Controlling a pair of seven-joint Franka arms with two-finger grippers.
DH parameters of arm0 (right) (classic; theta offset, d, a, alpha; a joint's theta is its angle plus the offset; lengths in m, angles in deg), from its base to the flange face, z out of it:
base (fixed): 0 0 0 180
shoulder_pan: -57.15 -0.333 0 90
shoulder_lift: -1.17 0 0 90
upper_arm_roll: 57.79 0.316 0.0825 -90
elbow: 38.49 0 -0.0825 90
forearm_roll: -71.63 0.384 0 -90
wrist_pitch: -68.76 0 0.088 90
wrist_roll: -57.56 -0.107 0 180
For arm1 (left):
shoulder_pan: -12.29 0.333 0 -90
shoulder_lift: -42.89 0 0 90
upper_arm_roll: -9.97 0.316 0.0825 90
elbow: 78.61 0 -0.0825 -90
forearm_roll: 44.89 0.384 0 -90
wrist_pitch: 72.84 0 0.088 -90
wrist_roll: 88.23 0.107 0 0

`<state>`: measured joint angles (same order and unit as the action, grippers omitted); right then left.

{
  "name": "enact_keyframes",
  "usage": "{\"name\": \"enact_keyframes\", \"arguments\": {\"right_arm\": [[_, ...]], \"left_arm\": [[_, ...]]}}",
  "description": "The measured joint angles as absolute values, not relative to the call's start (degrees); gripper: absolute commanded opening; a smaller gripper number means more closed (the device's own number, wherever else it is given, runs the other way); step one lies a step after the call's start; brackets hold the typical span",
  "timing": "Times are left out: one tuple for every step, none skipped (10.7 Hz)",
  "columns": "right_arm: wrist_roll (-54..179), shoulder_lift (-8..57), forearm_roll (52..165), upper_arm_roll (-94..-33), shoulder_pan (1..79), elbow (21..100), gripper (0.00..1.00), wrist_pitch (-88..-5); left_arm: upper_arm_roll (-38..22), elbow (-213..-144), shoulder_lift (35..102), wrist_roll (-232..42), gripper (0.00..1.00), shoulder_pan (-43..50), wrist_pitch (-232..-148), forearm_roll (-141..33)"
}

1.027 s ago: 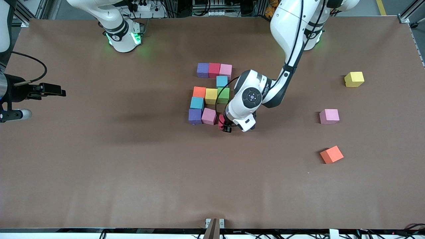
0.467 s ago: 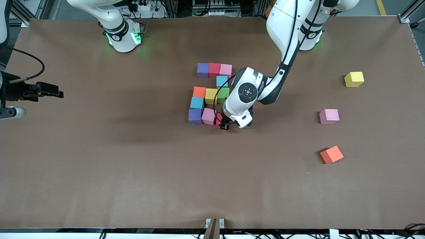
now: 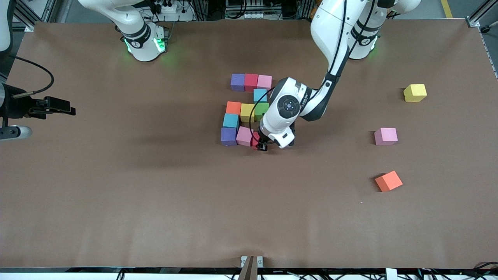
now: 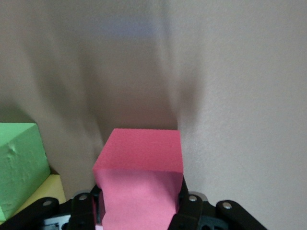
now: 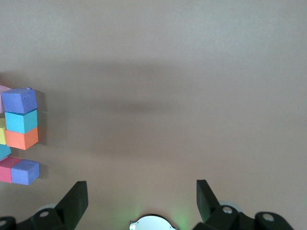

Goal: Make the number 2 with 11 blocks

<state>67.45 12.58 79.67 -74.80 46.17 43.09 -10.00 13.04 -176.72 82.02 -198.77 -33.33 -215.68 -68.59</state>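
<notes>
Ten blocks lie in a blocky digit at mid-table. Its row farthest from the front camera is purple [image 3: 237, 82], red [image 3: 251, 81] and pink [image 3: 264, 81], with a blue block [image 3: 260, 95] below. Then come orange [image 3: 233, 107], yellow [image 3: 247, 112] and green [image 3: 262, 111], a second blue [image 3: 230, 120], then purple [image 3: 228, 136] and pink [image 3: 244, 136]. My left gripper [image 3: 261, 144] is shut on a red block [image 4: 139, 177], right beside that pink block; the wrist hides most of it in the front view. My right gripper [image 5: 140, 188] waits open over the table edge at the right arm's end.
Three loose blocks lie toward the left arm's end of the table: yellow [image 3: 415, 92], pink [image 3: 385, 136] and orange [image 3: 388, 181]. A green block [image 4: 19, 163] stands close beside the held one in the left wrist view.
My left gripper has carried the red block a little toward the pink block at the digit's nearest row. The right arm has barely shifted.
</notes>
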Motion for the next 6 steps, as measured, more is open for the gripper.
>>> {"name": "enact_keyframes", "arguments": {"right_arm": [[67.35,12.49,79.67,-74.79,46.17,43.19,1.00,-10.00],[67.32,12.41,79.67,-74.79,46.17,43.24,1.00,-10.00],[67.29,12.36,79.67,-74.78,46.17,43.27,1.00,-10.00],[67.27,12.35,79.67,-74.78,46.18,43.31,1.00,-10.00],[67.26,12.34,79.67,-74.78,46.18,43.35,1.00,-10.00],[67.26,12.34,79.67,-74.78,46.19,43.40,1.00,-10.00]], "left_arm": [[13.04,-176.76,82.02,-198.82,0.56,-33.56,-215.69,-68.59],[13.04,-176.84,82.02,-198.83,0.66,-33.63,-215.70,-68.59],[13.06,-176.91,82.02,-198.83,0.96,-33.63,-215.70,-68.59],[13.06,-176.97,82.02,-198.83,1.00,-33.63,-215.71,-68.59],[13.06,-177.00,82.02,-198.83,1.00,-33.63,-215.72,-68.59],[13.06,-177.01,82.02,-198.83,1.00,-33.64,-215.72,-68.59]]}}
